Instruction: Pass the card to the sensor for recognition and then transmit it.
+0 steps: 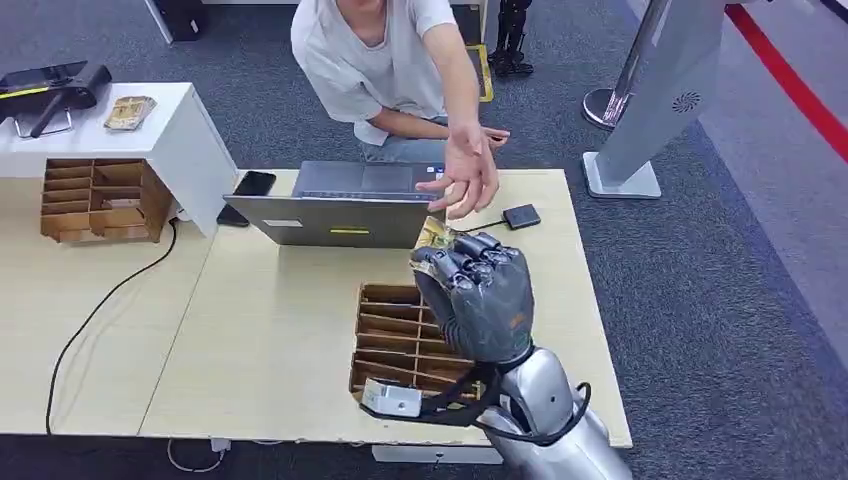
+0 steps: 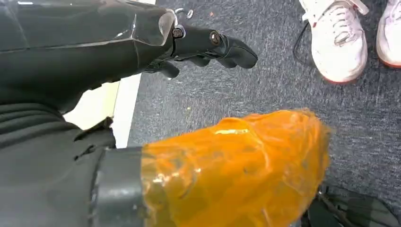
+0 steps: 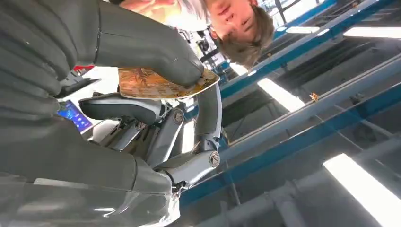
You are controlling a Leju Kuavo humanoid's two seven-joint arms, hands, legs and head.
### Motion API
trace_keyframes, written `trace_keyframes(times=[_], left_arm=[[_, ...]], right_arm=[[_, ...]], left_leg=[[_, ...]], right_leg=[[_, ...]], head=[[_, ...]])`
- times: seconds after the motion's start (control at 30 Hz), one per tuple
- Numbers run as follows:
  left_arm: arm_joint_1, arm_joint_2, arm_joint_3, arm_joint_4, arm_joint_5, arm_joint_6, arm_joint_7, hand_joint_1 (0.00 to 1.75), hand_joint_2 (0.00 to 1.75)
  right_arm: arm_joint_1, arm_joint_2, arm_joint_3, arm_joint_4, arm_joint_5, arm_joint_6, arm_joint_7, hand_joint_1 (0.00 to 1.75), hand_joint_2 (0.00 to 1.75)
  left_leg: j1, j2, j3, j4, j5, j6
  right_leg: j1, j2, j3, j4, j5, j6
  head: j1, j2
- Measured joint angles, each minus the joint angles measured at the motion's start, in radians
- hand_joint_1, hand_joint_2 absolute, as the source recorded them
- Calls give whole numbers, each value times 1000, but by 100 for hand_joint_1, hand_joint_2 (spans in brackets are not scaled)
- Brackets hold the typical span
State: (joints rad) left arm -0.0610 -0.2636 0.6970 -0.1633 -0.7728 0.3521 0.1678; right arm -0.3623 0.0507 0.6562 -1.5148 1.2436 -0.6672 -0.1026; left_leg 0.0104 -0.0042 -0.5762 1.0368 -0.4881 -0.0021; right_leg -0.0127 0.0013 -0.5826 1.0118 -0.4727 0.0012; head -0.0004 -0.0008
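Note:
My right hand is raised over the table's right half and pinches a yellowish patterned card at its fingertips. Up close, the card sits between the thumb and the fingers below it. A person's open hand reaches down from behind the table, just above and beyond the card, without touching it. The sensor, a small black pad on a cable, lies on the table to the right of the card. My left hand hangs above the carpet, fingers extended and holding nothing.
A grey laptop stands at the table's far edge, a black phone beside it. A cardboard slot box lies under my right arm, another at far left. A grey kiosk base stands on the right. White shoes are near my left hand.

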Motion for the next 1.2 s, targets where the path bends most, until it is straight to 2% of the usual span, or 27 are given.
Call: trace_keyframes(times=[0.4,0.73,0.8,0.83,1.2], left_arm=[[0,8,-8,0,-21,-13,1,0,0],[0,12,-16,0,-34,-20,2,0,0],[0,13,-16,0,-34,-24,2,0,0],[0,13,-16,0,-35,-26,2,0,0],[0,16,-16,0,-35,-28,2,0,0]], right_arm=[[-137,5,27,166,-45,14,37,175,175],[-178,27,28,283,-66,13,36,175,175],[-180,31,28,305,-68,13,34,7,175],[-180,32,28,314,-68,13,34,0,175],[-188,40,28,373,-67,13,40,0,175]], left_leg=[[0,0,0,0,0,0],[0,0,0,0,0,0],[0,0,0,0,0,0],[0,0,0,0,0,0],[0,0,0,0,0,0]], right_leg=[[0,0,0,0,0,0],[0,0,0,0,0,0],[0,0,0,0,0,0],[0,0,0,0,0,0],[0,0,0,0,0,0]], head=[[0,0],[0,0],[0,0],[0,0],[0,0]])
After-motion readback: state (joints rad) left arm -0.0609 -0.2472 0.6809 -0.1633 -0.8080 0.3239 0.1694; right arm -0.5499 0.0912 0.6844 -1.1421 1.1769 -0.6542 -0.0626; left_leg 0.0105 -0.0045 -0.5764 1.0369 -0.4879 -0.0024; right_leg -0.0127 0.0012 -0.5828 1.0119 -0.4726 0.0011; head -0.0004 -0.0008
